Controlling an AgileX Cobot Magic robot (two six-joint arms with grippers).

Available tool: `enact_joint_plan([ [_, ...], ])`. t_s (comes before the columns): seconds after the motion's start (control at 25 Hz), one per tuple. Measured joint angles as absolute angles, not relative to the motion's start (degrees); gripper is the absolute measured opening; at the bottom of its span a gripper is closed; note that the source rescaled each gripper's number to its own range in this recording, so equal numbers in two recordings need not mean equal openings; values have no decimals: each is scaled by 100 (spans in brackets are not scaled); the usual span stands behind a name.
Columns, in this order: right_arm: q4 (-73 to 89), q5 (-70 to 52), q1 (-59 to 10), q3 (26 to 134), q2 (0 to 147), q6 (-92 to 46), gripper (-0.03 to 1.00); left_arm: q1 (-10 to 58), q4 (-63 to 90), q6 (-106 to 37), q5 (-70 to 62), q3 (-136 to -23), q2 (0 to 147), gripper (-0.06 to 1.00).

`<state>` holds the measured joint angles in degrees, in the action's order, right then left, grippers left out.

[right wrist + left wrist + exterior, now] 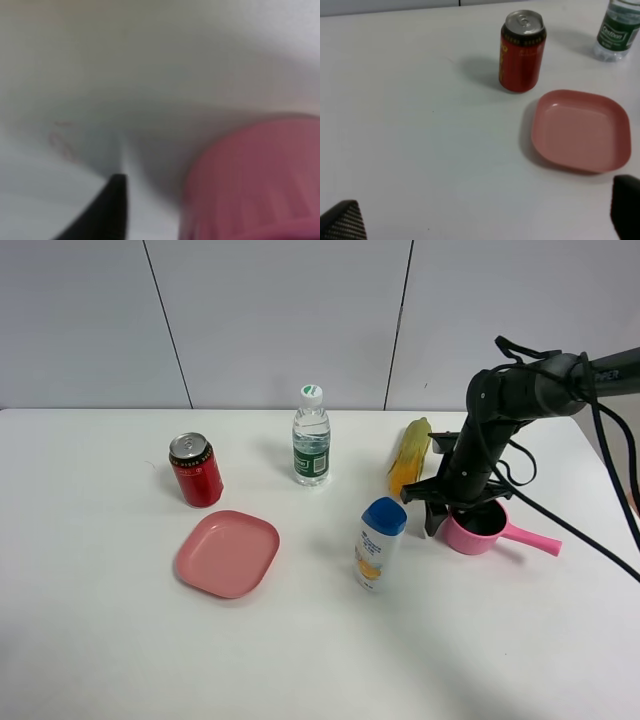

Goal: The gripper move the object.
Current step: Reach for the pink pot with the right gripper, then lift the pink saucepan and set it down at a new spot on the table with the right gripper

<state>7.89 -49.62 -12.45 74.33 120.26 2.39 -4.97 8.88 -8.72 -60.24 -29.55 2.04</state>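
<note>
Little of the writing can be read. White letters ending in "PER" run along the right arm (560, 380) near the frame's edge. The red drinks can (196, 471) carries gold lettering and the clear water bottle (311, 436) a green label with white script, both too small to make out. The white lotion bottle (380, 544) with a blue cap shows a yellow-orange picture, and its text is illegible.

The pink toy saucepan (472, 538) sits on the white desk (100, 640) towards its right edge, about midway between the far and near edges. Its straight handle points at the right edge. The right gripper (450, 524) reaches down from above onto the pan's rim on the side away from the handle. One dark finger (114, 210) stands outside the pink wall, on the side away from the desk's right edge. A strip of desk shows between it and the wall in the blurred right wrist view. The other finger seems to dip into the dark grey bowl, so the jaws look spread and not clamped on the pan.

The left gripper (484, 210) hovers over bare desk with its tips far apart, holding nothing. A flat pink square plate (228, 553) lies just beside the can, on the can's near side. A yellow ear of corn (410, 455) lies on the far side of the pan.
</note>
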Motion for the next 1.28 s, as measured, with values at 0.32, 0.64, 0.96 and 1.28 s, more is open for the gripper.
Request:
enact_joint_plan([
  [0.32,745,-5011,-1245,7460,12012,300,2,-497,882,-872,-6024,-2955,204,100],
  [0.64,1183,-5189,-1245,7477,11955,-239,1,-497,882,-872,-6024,-2955,204,100],
  [0.96,1400,-5354,-1245,7477,11334,-640,0,-497,882,-872,-6024,-2955,204,100],
  [1.28,848,-5986,-1249,7477,10160,-688,0,-497,882,-872,-6024,-2955,204,100],
])
